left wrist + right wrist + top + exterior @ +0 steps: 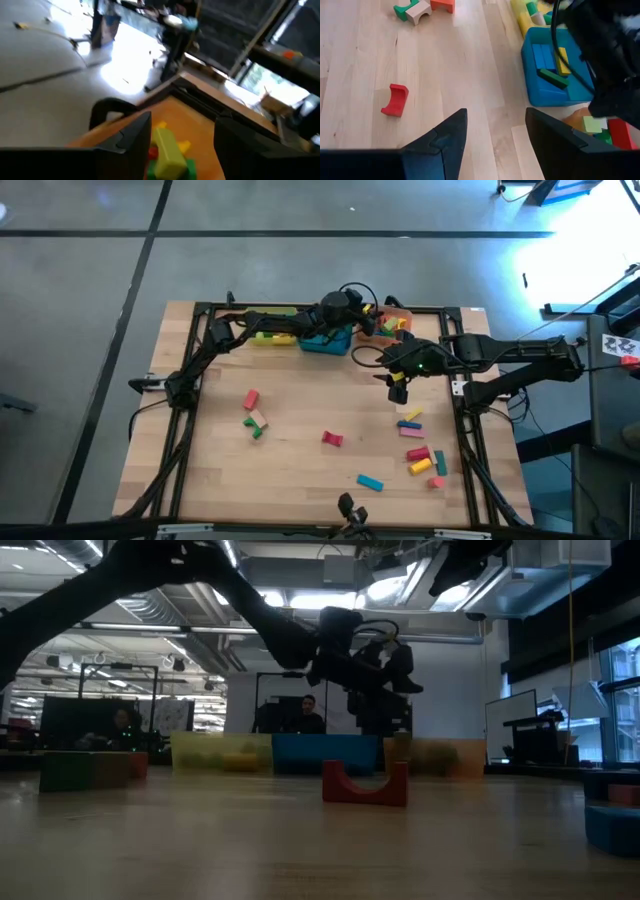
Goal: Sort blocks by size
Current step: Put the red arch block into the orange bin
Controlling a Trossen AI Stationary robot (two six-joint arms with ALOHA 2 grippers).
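My left gripper [372, 317] hangs open above the orange tray [400, 332] at the table's far edge. In the left wrist view [182, 122] a yellow-green block [167, 152] lies below and between its fingers, on other blocks in the tray; I see gaps on both sides of it. My right gripper [397, 387] is open and empty over bare wood near the teal tray [535, 90], also in its wrist view [495, 145]. A red arch block [332, 439] lies on the table, feet up in the low view [365, 785].
Yellow tray [268, 337], teal tray [325, 345] and the orange tray stand in a row at the far edge, each with blocks. Loose blocks lie at the left [255, 415], near the front [370, 482] and in a cluster at the right [420, 455]. Bare wood lies between.
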